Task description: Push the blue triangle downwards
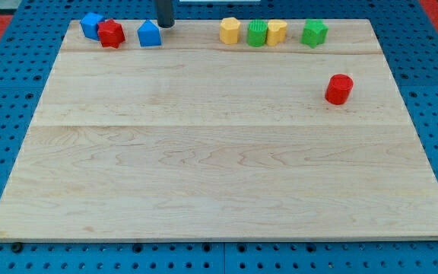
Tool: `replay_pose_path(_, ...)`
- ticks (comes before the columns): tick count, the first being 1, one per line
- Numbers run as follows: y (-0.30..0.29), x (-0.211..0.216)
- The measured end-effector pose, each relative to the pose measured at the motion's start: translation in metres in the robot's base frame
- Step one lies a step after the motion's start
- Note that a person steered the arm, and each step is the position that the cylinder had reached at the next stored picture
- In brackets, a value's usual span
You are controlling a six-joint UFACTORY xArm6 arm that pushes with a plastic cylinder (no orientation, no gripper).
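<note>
The blue triangle (149,34) sits near the board's top edge, left of centre. My tip (164,25) is just above and to the right of it, very close or touching its upper right corner. A blue block (91,24) and a red block (112,34) touch each other further left.
Along the top edge to the right stand a yellow block (230,30), a green block (258,33), a yellow heart-like block (277,31) and a green block (314,33). A red cylinder (339,89) stands alone at the right. The wooden board (219,152) lies on a blue pegboard.
</note>
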State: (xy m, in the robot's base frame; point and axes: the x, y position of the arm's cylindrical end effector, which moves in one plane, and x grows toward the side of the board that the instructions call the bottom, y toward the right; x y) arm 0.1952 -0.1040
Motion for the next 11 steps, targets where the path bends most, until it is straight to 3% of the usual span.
replay_pose_path(1,-0.026,0.001)
replay_pose_path(4,-0.029,0.066)
replay_pose_path(6,-0.001,0.117)
replay_pose_path(9,-0.06,0.135)
replay_pose_path(11,-0.02,0.166)
